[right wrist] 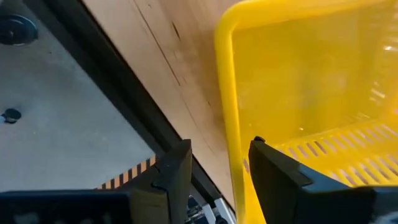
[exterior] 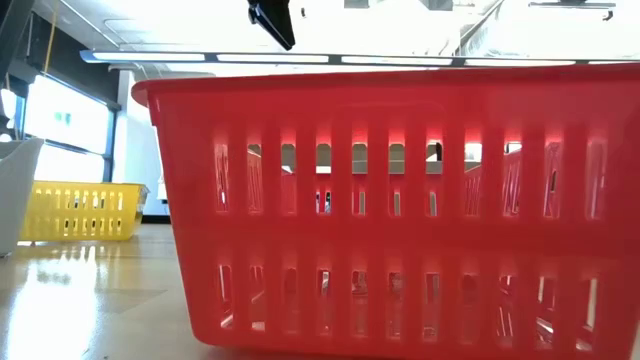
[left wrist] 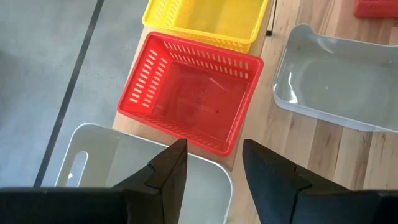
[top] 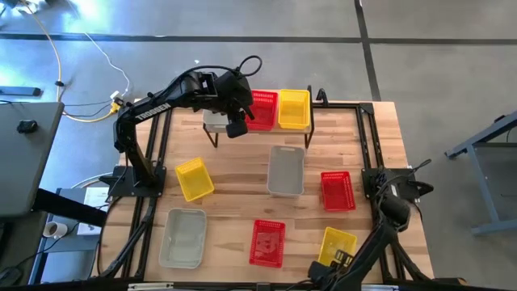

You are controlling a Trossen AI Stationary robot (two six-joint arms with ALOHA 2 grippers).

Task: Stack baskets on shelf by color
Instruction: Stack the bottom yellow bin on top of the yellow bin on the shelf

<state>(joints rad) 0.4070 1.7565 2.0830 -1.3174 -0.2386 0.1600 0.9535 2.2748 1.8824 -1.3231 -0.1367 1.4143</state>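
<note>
Left hand hovers over the shelf at the far edge of the tabletop, fingers parted, holding nothing. In the left wrist view it sits above the near rim of a grey basket on the shelf, with a red basket just beside that and a yellow basket next in the row. So 3 baskets on the shelf, 1 per colour.

On the tabletop, 6 more: a 2nd grey basket in front of the shelf, a 2nd yellow basket to its left, a 2nd red basket on the right, a 3rd grey basket near left, a 3rd red basket near centre, and a 3rd yellow basket near right.

Right hand is moving at the near right corner, fingers apart, straddling the rim of the 3rd yellow basket without clamping it.
</note>
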